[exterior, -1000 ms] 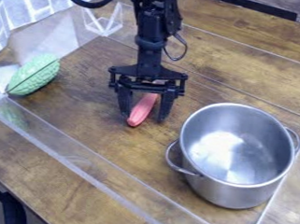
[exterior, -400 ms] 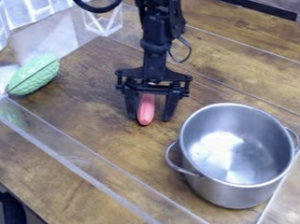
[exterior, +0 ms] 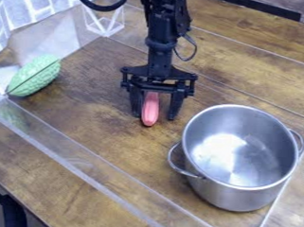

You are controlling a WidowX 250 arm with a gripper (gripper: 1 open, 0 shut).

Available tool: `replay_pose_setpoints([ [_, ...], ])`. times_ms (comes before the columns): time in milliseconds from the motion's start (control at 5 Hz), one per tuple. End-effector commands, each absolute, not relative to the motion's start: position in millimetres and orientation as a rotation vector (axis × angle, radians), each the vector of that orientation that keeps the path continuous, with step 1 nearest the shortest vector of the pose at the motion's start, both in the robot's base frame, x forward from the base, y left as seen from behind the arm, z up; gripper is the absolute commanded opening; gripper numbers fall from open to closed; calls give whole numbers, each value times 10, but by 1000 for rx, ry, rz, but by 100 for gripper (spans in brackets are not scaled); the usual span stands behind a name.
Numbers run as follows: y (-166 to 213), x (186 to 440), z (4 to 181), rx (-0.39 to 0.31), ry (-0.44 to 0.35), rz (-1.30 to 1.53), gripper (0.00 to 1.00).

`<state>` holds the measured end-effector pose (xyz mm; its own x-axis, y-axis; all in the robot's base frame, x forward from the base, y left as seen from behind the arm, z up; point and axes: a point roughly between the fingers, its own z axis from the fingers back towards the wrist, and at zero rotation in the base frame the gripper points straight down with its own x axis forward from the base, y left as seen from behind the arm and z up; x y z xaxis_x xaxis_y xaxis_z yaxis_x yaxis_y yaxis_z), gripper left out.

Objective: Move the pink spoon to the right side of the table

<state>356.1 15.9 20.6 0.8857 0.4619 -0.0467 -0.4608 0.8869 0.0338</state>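
Black metal gripper (exterior: 156, 99) stands upright mid-bench, its jaws straddling the smooth pinkish-red plastic pink spoon (exterior: 149, 111), not grasping it. A round, shiny steel pot (exterior: 237, 155) sits near the wood-grain bench's (exterior: 79, 112) right edge.

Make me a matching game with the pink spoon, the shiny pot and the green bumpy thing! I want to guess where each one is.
Things:
1. pink spoon
2. steel pot
3. green ribbed object

Places:
A. at the left edge of the table
B. between the fingers of the tool
C. on the right, near the front, standing with nothing inside

Pairs: 1-B, 2-C, 3-A
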Motion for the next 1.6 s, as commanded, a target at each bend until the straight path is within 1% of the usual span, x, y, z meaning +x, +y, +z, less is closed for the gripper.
replay_pose_setpoints([
  [0,92,3523,254,18,27,423,0],
  [400,-58,3452,403,20,25,342,0],
  [600,-37,3456,444,15,25,332,0],
  [1000,-91,3692,579,4,25,362,0],
  [1400,69,3601,576,2,28,395,0],
])
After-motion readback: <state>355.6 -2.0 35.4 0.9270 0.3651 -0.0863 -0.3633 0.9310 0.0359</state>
